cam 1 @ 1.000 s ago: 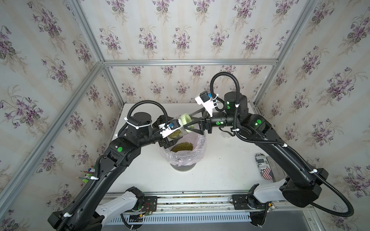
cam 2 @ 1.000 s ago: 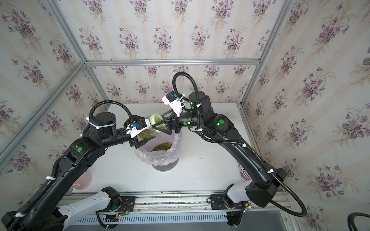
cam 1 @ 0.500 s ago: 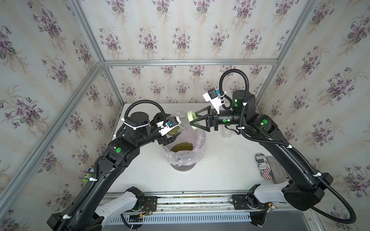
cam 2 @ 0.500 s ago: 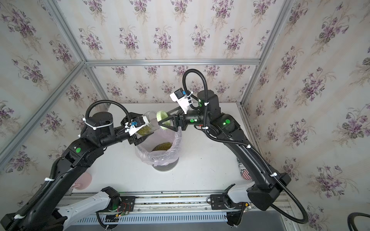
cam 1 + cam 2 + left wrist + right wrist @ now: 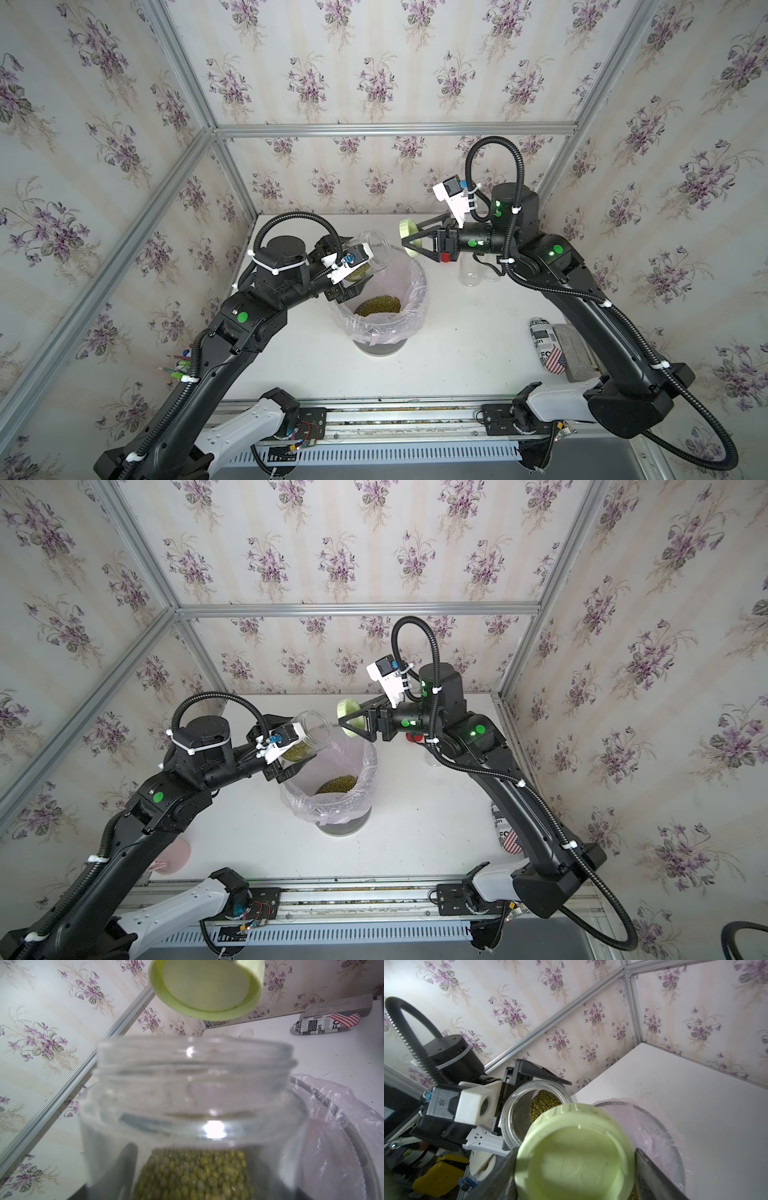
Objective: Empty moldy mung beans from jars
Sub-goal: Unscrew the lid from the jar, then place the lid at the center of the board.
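While by bin (image 5: 419, 286), jar (image 5: 380, 249) near lid (image 5: 404, 227)

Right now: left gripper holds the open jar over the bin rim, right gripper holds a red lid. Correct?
No: the right gripper holds a pale green lid, not red, per the right wrist view. The left gripper does hold the open jar over the bin rim.

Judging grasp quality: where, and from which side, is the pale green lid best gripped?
Grip the pale green lid by its ribbed side wall, jaws on opposite sides across the diameter, coming from its closed top face. It is a shallow round cap, so the ribbing likely gives purchase; the right gripper holds it so.
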### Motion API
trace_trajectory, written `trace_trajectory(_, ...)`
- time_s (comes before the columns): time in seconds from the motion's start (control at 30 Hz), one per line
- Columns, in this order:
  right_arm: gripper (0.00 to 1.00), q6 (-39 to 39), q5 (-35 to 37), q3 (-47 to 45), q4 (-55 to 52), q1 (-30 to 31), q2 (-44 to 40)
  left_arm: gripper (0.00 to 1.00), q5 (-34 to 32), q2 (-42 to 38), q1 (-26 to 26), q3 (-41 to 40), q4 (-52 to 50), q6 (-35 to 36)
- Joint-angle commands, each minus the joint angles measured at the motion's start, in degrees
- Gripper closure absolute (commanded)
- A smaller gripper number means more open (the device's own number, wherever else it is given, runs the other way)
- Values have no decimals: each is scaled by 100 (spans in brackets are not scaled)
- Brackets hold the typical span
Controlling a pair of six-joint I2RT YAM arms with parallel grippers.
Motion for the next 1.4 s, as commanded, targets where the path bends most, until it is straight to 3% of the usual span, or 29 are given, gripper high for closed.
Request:
trace_trajectory(0.0, 31, 96, 794, 45, -239, -49, -165, 100, -101, -44, 7, -4, 643, 54)
trace_trajectory(0.27, 31, 79, 2690, 431, -1341, -74, -107, 100, -447, -24, 5, -116, 1052, -45)
trace_trajectory(0.43, 31, 169, 3411, 333, -1554, -209, -137, 100, -466, -127, 5, -398, 1548, -220)
trace_trajectory(0.67, 31, 401, 3910, -90, -1808, -777, -217, 100, -675, -199, 5, -538, 1628, -58)
trace_trajectory(1.0, 31, 505, 4282, -700, -1915, -1008, -363, 100, -902, -328, 7, -635, 1701, 225)
trace_trajectory(1.37, 31, 470, 4066, -1082, -1799, -1381, -404, 100, -990, -486, 6, -690, 1708, 166)
